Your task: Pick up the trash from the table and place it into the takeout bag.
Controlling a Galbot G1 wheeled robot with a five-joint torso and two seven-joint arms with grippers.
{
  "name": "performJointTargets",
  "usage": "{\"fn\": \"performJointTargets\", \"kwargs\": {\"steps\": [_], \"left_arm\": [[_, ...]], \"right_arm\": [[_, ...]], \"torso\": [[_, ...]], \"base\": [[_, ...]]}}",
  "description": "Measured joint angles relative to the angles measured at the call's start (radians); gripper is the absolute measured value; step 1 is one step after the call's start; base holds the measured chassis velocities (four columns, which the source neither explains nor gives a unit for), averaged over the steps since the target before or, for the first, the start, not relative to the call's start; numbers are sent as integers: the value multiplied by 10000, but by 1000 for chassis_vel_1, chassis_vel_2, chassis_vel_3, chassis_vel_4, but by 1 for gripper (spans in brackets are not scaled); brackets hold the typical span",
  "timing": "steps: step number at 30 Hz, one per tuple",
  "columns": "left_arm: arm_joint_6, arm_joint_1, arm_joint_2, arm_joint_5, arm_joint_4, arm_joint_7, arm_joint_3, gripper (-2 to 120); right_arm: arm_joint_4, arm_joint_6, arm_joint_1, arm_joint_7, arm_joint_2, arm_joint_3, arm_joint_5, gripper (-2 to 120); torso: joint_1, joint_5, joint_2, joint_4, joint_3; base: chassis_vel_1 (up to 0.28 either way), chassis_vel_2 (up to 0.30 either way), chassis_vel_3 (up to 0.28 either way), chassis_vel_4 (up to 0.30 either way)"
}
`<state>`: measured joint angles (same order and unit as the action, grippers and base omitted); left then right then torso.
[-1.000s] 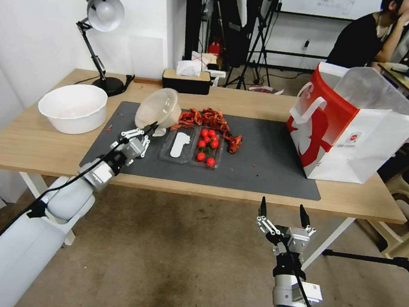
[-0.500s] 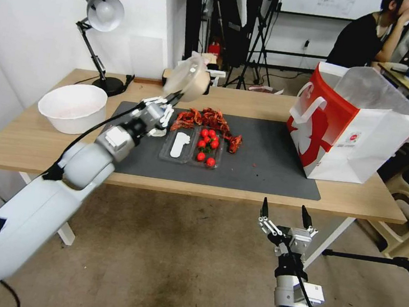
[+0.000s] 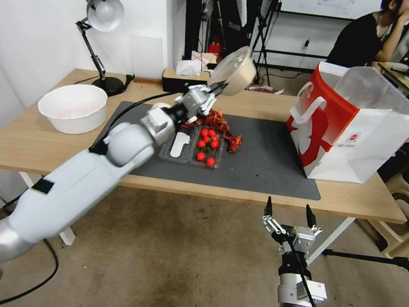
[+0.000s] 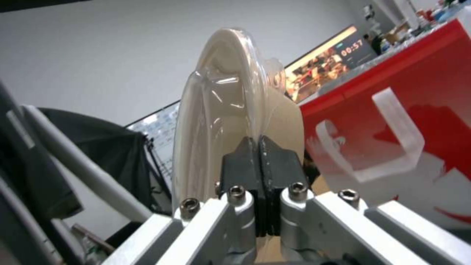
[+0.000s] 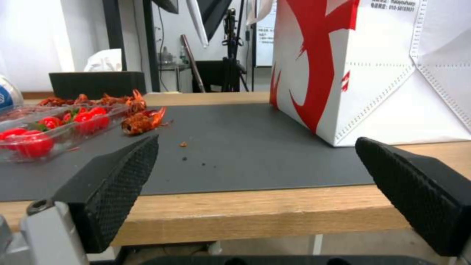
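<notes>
The left hand [image 3: 215, 91] pinches a clear plastic bowl [image 3: 233, 72] by its rim above the counter [image 3: 33, 146]; the takeout bag [image 3: 359, 136] stands rightward. The right hand [image 3: 289, 217] hangs wide open below the counter's edge.

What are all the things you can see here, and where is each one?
Clear bowl: 1, see-through beige, held in the air above the table's back part.
Takeout bag: 1, white and red, standing open on the table's right part.
Table: 1, light wood.
Mat: 1, dark grey, on the table.
White bowl: 1, on the table's left part.
Plastic tray: 1, clear, on the mat, holding red tomatoes.
Crayfish shells: a pile, red, behind the tray.
Desk lamp: 1, black, back left corner.
Tissue box: 1, black, back edge.
Left end effector: shut on the clear bowl's rim.
Right end effector: open, below the table's front edge.
</notes>
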<state>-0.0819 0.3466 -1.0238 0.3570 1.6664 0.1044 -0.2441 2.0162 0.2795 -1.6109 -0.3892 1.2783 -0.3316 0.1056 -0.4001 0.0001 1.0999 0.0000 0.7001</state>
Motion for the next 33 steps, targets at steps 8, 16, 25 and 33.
{"fn": "performJointTargets", "kwargs": {"steps": [8, 16, 25, 33], "left_arm": [[46, -1437, -1018, 359, -904, -161, -1114, 0], [77, -2546, -2000, 723, -1483, -281, -1772, 0], [174, -3513, -3117, 1054, -2008, -386, -2374, 0], [62, -3912, -4053, 1136, -2695, -385, -2799, 0]], "right_arm": [[-50, -17, 69, -36, 9, -63, -5, 100], [-46, -27, 74, -68, -12, -159, -5, 100], [-116, -48, 196, -82, 10, -159, -5, 100], [-132, -48, 242, -109, 12, -161, 7, 100]], "torso": [[0, 0, 2, 0, 1], [-1, 2, 2, 0, -1], [0, 0, 2, 1, 0], [0, 0, 2, 0, -1]], "base": [[0, 0, 0, 0], [0, 0, 0, 0], [0, 0, 0, 0], [0, 0, 0, 0]]}}
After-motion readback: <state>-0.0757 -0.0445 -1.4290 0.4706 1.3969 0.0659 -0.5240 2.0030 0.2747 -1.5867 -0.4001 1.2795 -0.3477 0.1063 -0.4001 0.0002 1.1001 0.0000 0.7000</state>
